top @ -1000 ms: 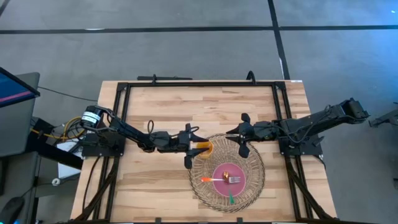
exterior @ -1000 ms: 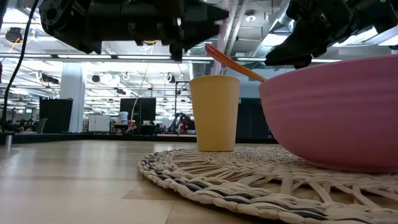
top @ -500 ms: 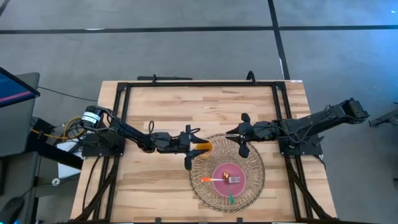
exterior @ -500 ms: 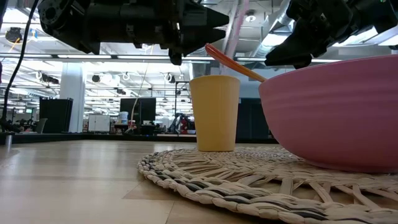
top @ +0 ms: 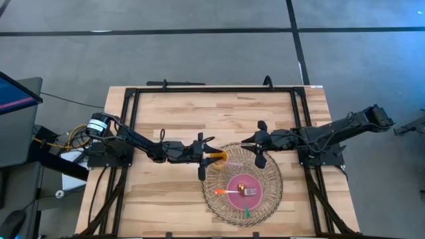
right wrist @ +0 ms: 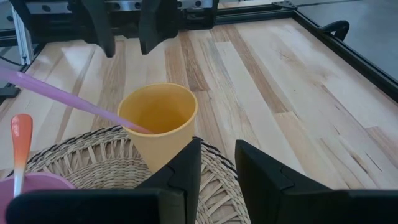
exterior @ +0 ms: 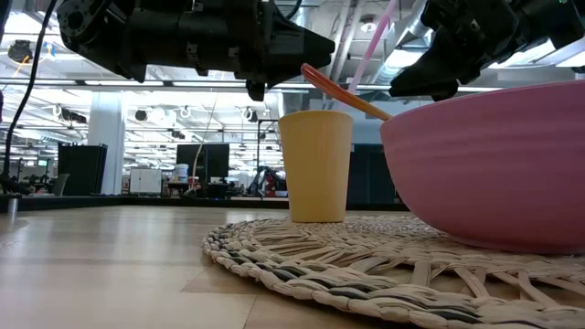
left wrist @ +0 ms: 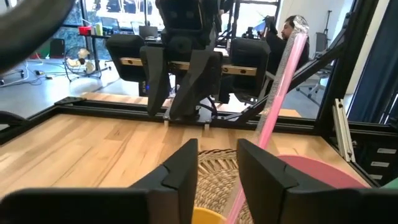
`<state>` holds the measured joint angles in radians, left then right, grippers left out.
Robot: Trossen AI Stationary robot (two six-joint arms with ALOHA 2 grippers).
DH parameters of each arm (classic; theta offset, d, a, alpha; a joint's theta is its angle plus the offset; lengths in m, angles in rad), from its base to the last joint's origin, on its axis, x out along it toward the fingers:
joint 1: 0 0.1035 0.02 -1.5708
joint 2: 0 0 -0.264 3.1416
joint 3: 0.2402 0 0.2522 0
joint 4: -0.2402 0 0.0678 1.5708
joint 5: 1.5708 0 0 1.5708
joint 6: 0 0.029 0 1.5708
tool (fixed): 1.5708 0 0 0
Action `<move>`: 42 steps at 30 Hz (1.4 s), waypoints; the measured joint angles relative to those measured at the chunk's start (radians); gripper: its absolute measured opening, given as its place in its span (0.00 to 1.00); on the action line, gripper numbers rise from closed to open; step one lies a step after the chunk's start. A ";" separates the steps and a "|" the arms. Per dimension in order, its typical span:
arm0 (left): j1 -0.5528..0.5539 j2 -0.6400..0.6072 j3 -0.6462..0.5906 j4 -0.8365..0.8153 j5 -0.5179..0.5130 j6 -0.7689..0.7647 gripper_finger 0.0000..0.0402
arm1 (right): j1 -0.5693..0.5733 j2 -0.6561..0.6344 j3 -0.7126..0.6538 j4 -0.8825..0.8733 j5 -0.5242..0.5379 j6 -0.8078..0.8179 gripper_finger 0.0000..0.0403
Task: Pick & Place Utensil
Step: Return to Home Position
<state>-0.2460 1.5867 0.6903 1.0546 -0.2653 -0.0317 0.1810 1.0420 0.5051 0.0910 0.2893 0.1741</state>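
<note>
Left hand (top: pixel 202 157): only partly open, empty, level with the yellow cup (exterior: pixel 315 164), just beside it.
Right hand (top: pixel 259 143): open, empty, over the woven mat (exterior: pixel 302 256).
Pink straw (left wrist: pixel 268 115): leans in cup, near a left finger.
Risk: a careless pull-back clips the straw and tips the cup.

Yellow cup (right wrist: pixel 158 124) stood upright on woven mat (top: pixel 265 174), just beside pink bowl (exterior: pixel 484 164), at the bowl's upper left seen from above. Pink straw (right wrist: pixel 62 96) leaned inside cup, upper end well above rim. White and orange fork (top: pixel 236 192) lay across bowl, orange handle overhanging its rim.
</note>
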 joint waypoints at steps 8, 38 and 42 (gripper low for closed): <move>0.000 0.000 0.000 -0.008 0.000 0.056 0.05 | 0.001 0.000 0.000 0.038 0.000 -0.050 0.23; 0.000 -0.912 0.000 -1.217 -0.165 0.053 0.02 | 0.123 -0.477 0.001 -0.122 0.000 -0.115 0.23; 0.000 -0.971 0.000 -1.288 -0.188 0.052 0.02 | 0.112 -0.512 0.001 -0.196 0.000 -0.072 0.23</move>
<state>-0.2459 0.6160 0.6903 -0.2331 -0.4536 0.0208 0.2927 0.5300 0.5056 -0.1046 0.2893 0.1024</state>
